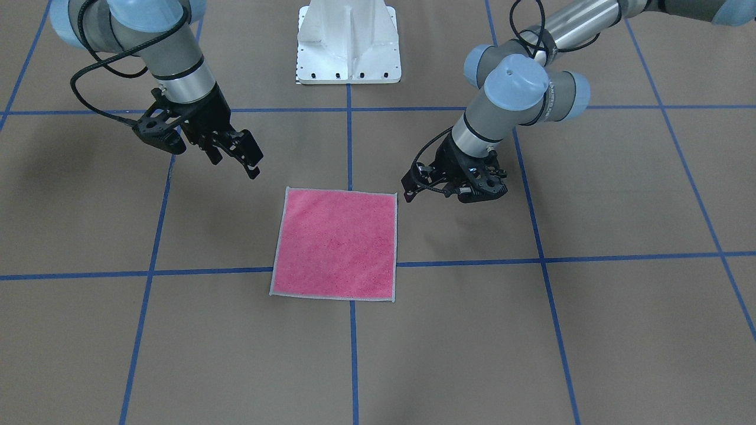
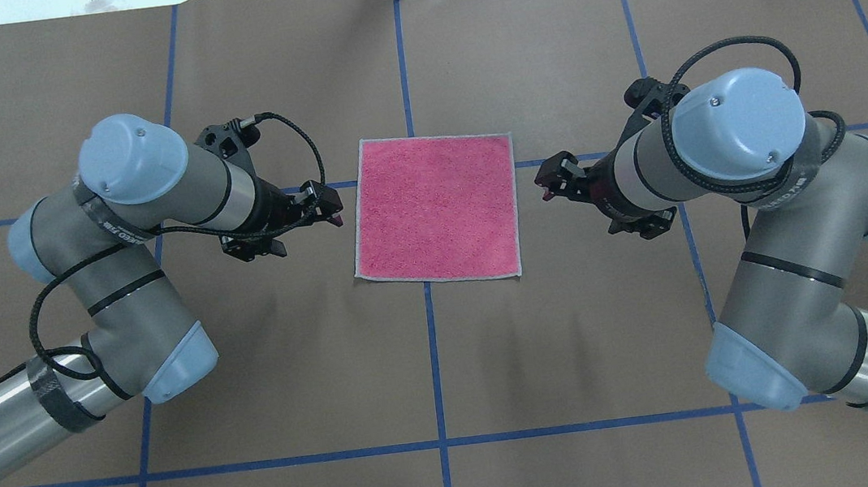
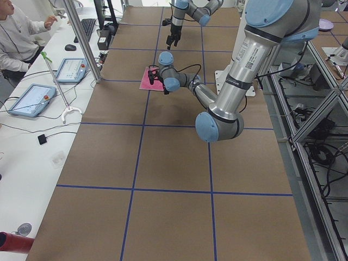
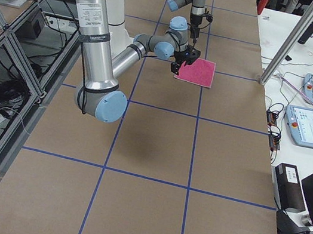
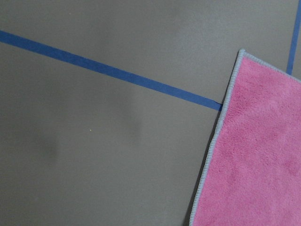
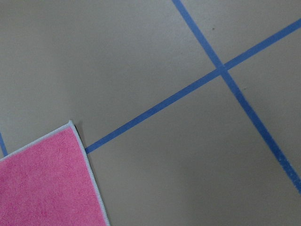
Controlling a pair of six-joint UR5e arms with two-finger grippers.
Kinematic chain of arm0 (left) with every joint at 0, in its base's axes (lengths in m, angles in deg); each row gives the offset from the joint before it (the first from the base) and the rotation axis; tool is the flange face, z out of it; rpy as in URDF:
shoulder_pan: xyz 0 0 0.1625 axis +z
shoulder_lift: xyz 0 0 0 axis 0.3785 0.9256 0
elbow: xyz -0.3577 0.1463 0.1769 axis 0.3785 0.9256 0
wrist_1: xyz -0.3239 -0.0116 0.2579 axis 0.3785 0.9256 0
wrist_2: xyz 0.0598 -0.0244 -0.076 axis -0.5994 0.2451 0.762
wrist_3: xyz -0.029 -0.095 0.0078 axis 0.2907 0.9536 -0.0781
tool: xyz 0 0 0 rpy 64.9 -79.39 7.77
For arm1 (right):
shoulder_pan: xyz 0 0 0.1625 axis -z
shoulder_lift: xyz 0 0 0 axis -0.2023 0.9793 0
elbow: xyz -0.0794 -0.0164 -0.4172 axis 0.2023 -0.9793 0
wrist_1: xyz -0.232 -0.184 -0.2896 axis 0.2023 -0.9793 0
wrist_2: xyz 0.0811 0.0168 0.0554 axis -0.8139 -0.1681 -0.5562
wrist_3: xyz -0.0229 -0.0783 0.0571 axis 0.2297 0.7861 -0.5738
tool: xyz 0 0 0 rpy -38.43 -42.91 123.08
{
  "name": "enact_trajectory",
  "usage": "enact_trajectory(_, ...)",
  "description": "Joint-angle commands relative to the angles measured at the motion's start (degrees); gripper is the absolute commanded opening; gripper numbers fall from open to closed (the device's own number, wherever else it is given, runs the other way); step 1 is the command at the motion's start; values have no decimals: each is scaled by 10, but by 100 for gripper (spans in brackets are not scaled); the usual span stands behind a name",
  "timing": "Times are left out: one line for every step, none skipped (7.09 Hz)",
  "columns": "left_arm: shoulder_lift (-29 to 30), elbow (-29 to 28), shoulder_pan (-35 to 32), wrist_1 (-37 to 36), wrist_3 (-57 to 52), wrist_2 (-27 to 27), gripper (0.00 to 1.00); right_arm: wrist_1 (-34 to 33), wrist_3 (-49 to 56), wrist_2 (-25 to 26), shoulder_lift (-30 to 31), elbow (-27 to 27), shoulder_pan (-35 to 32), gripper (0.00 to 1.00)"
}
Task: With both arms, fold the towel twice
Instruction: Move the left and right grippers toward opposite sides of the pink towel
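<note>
The towel (image 1: 336,245) lies flat and unfolded at the table's middle, pink face up, with light grey edging; it also shows in the overhead view (image 2: 434,207). My left gripper (image 2: 327,205) hovers just off the towel's left edge, open and empty; in the front view it is on the right (image 1: 409,190). My right gripper (image 2: 548,181) hovers off the towel's right edge, open and empty, and looks higher in the front view (image 1: 242,158). The left wrist view shows a towel corner and edge (image 5: 258,150). The right wrist view shows another corner (image 6: 42,183).
The white bolted pedestal (image 1: 348,47) stands at the robot's side of the table. Blue tape lines (image 2: 437,374) grid the brown tabletop. An operator (image 3: 16,32) sits at a side bench with tablets (image 3: 27,100).
</note>
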Motion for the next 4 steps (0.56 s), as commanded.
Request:
enact_trajectory(24, -28, 36, 8, 16, -45, 99, -12, -1, 23, -11, -2, 20, 99)
enact_trajectory(28, -31, 40, 8, 16, -49, 93, -12, -2, 24, -11, -3, 22, 99)
enact_trajectory(32, -35, 43, 8, 16, -50, 81, -11, -2, 27, -11, -3, 25, 99)
enact_trajectory(34, -39, 44, 8, 16, -50, 67, -10, -2, 27, -11, -3, 25, 99)
